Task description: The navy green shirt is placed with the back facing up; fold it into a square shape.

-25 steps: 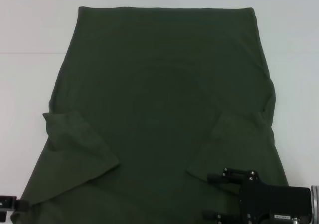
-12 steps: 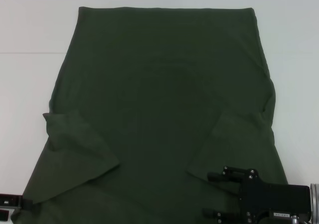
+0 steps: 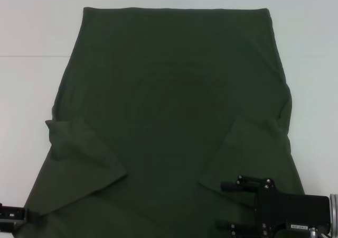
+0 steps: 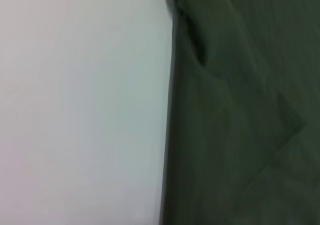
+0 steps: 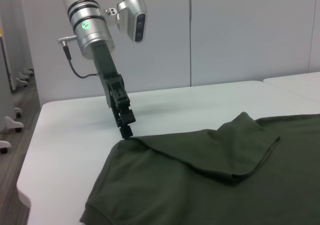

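The navy green shirt [image 3: 174,100] lies flat and plain side up on the white table [image 3: 31,37], with both short sleeves folded inward over the body. My left gripper [image 3: 29,216] sits at the shirt's near left corner. In the right wrist view its fingers [image 5: 127,132] are open at the shirt's [image 5: 210,185] edge, which rises slightly to meet them. My right gripper [image 3: 219,207] hovers over the near right part of the shirt, fingers spread wide with nothing between them. The left wrist view shows only the shirt's [image 4: 240,110] edge against the table.
White table surface [image 5: 70,130] surrounds the shirt on the left, right and far sides. A wall of grey panels [image 5: 225,30] stands behind the table in the right wrist view.
The left gripper has edged slightly inward at the shirt's near left corner. The right gripper and the shirt have barely moved.
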Robot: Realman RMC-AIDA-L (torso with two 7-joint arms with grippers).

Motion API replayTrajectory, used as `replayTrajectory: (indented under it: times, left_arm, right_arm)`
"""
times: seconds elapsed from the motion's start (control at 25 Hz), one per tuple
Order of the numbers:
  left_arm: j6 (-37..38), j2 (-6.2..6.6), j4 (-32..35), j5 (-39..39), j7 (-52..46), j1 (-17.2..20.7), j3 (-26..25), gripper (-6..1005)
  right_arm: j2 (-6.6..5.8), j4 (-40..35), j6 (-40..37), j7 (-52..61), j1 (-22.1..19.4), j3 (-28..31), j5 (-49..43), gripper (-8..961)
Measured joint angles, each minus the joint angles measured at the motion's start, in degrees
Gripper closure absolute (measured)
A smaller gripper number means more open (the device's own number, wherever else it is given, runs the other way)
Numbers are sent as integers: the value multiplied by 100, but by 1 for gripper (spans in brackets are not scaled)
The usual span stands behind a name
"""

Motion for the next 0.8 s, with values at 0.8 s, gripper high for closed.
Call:
replayTrajectory:
  times: [0.8]
  left_arm:
    - [-168, 10, -7, 28, 28, 60, 154, 65]
  right_arm:
    - [1, 10, -47, 22, -1, 9, 8, 151]
